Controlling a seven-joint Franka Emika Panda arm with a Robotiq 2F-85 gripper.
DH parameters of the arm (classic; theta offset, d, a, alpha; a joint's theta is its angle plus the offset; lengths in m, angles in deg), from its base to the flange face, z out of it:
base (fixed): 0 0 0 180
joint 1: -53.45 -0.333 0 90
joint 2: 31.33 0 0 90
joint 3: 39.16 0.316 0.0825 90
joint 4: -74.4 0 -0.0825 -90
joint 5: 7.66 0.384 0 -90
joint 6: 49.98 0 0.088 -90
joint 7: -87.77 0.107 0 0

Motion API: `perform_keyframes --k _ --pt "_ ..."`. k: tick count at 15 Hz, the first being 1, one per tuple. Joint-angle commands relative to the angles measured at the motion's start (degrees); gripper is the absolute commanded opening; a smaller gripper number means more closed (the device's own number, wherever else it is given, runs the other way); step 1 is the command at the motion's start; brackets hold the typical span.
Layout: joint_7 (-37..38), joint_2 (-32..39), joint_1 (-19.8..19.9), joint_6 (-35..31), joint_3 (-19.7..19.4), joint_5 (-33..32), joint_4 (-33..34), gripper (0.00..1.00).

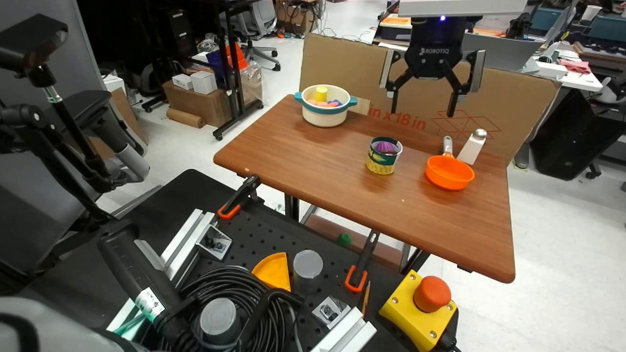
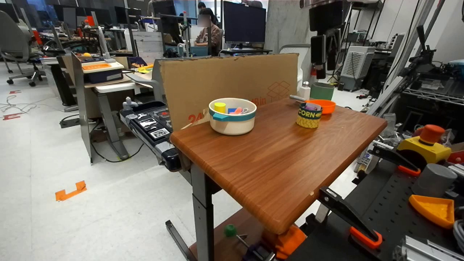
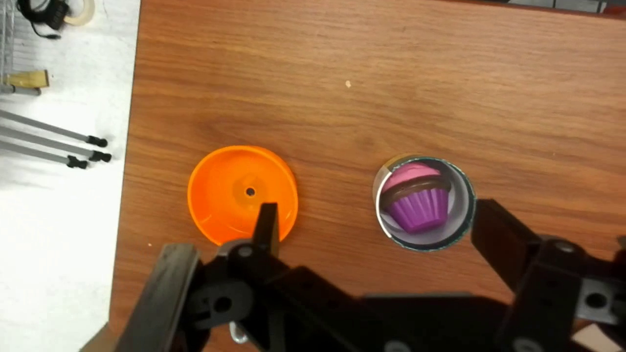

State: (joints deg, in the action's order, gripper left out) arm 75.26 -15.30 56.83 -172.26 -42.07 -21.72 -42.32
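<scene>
My claw [image 1: 423, 108] hangs well above the tabletop [image 1: 313, 161], its two fingers [image 1: 453, 105] spread far apart with nothing between them, and I touch none of the things below. The corn can [image 2: 308, 121] stands upright on the wood; in the wrist view I look down into it and see a toy cupcake [image 3: 420, 203] tipped on its side inside, pink top and purple cup both in sight. Apart from the can, the orange pan [image 3: 225, 188] rests right way up, and one finger crosses its rim in my view, though I am up clear of it. A white shaker [image 1: 471, 149] stands near the pan; whether they touch I can't make out. Well away, by the cardboard panel [image 1: 352, 68], a cream pot [image 1: 325, 119] holds a yellow cylinder [image 1: 321, 93] with pinkish and blue pieces [image 1: 324, 104]. As I judge it, the cupcake is already in the can and the pot has its pieces, while coming down and getting a grip on anything is not yet done.
</scene>
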Motion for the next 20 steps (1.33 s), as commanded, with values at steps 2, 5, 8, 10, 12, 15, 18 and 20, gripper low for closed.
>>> perform_keyframes --k 2,5,8,10,12,15,18,20 --pt "-10.52 -4.32 1.76 -10.64 2.15 5.56 -7.74 1.00" --pt "-16.75 -4.94 2.28 -13.78 2.91 9.67 -10.41 1.00" --pt "-22.36 -4.96 2.78 -12.49 3.29 12.06 -11.26 1.00" --pt "-24.60 -4.97 2.79 -11.90 3.08 12.16 -11.47 1.00" --pt "-25.56 -4.68 2.80 -11.49 2.87 11.98 -11.21 1.00" --pt "-25.75 -3.79 2.94 -10.85 2.60 11.72 -10.45 1.00" --pt "-25.73 -3.33 2.89 -10.83 2.31 10.28 -10.78 1.00" --pt "-25.83 -3.27 2.84 -11.42 2.20 9.35 -11.29 1.00"
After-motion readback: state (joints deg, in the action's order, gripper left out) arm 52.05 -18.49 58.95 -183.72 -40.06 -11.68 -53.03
